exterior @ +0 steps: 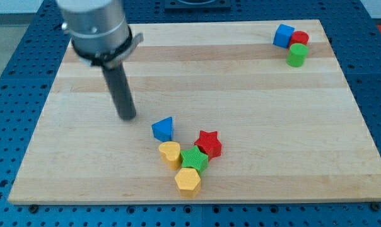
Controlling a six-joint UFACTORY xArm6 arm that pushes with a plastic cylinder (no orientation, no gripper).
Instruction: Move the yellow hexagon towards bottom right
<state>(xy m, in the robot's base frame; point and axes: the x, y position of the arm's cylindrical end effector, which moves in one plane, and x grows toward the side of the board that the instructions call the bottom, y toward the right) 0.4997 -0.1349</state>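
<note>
**Tip up-left of the cluster; yellow hexagon at bottom centre**

Wooden board (241, 75) on a blue perforated bench (7, 94). My tip (127, 117) is moving low over bare board, up and to the view's left of the blue triangle block (163, 128), apart from it and touching nothing. No gripper on this rod, so nothing is grasped.

Yellow hexagon (188, 181) sits near the board's bottom edge, a little left of centre, lowest of a five-block cluster. Green star (195, 159) just above it, touching. Yellow heart-shaped block (170, 153) on the star's left; red star (209, 144) up-right of it.

Top right corner, well apart: blue cube (282, 35), red block (299, 38) (shape unclear), green cylinder (296, 55), packed together.
</note>
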